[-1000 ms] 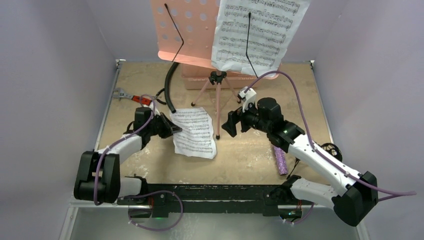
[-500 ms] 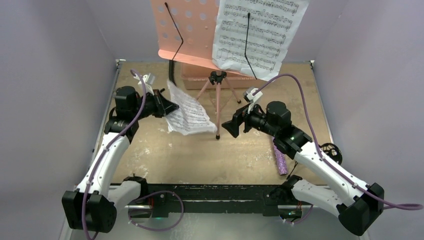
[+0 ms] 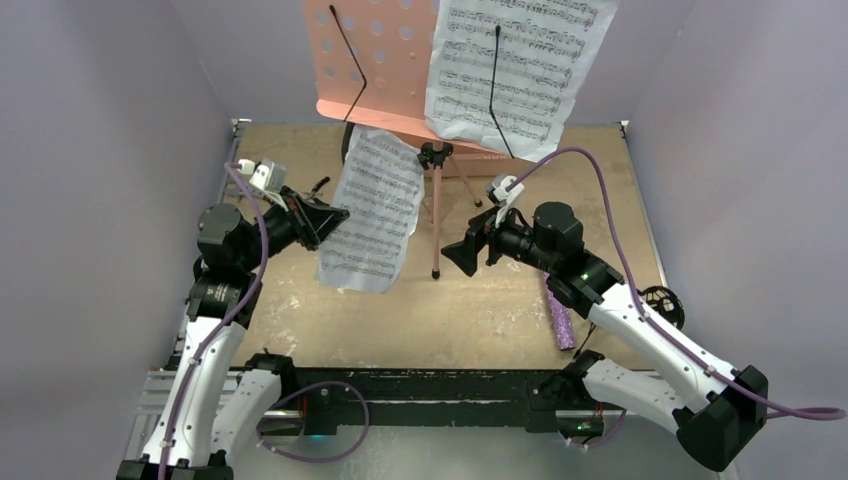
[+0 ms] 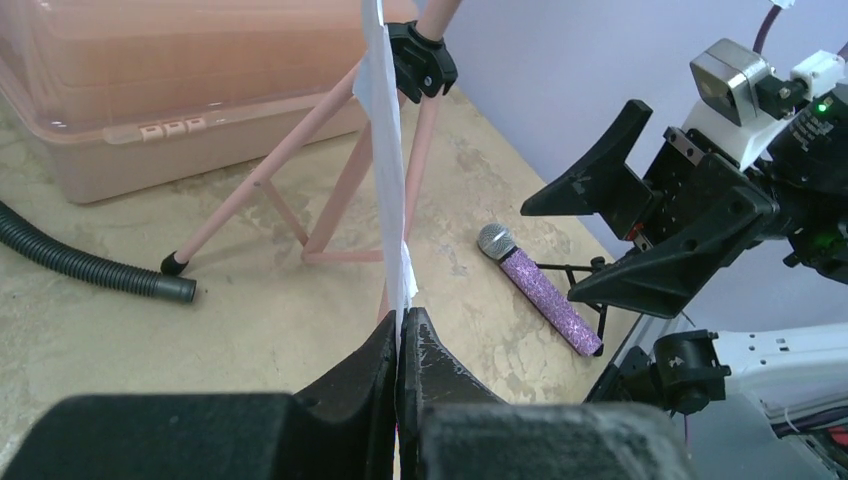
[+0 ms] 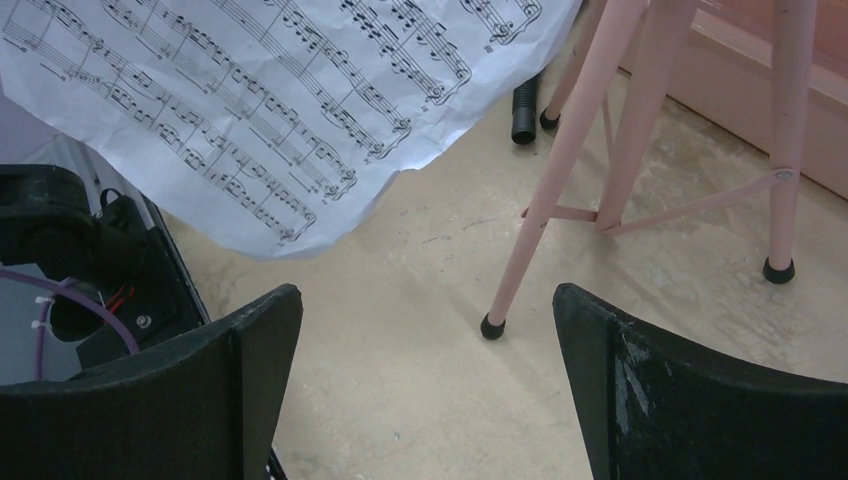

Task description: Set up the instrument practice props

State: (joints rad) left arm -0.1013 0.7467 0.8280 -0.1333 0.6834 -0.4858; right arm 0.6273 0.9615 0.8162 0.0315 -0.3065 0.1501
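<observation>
- Left hand (image 3: 333, 214) pinches the sheet-music page (image 3: 372, 205) by its edge; best raise it gently onto the music stand (image 3: 372, 60), bare left side.
- Right hand (image 3: 460, 255) gapes wide, empty.

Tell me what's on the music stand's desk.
One page covers the stand's right half, under a black wire arm. The left half is bare; its wire arm holds nothing. The surface behind the page is covered.

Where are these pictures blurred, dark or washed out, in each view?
Top external: even light, soft shadows, held sheet sharp. Left wrist: left gripper, close to the lens, slightly soft; microphone clear. Right wrist: the sheet's print legible; right gripper nearly black, little detail.
</observation>
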